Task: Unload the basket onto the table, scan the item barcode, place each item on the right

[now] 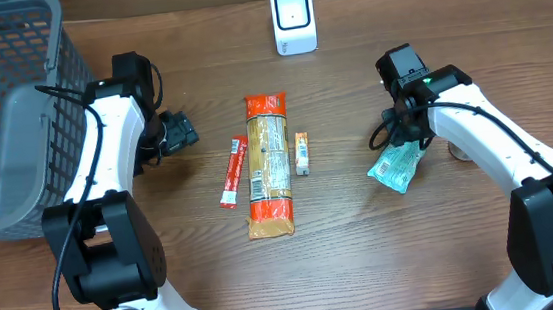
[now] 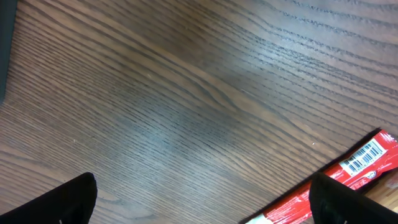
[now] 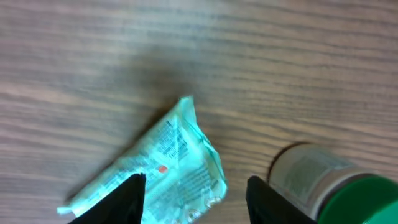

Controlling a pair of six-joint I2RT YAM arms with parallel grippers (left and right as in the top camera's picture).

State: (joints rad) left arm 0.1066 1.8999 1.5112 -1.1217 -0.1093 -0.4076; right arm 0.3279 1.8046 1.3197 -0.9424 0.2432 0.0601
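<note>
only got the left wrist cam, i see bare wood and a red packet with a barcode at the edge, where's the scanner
Observer: The white scanner stands at the far side, beyond the long orange packet.
Operator: ok and the right arm
Observer: The right gripper hangs over a teal pouch, its fingers apart and not clamped on it.
Operator: anything next to that pouch
Observer: A green-capped container lies just beside it, apart from the pouch.

Mock shop checkout: scanner, basket, packaged groceries
</note>
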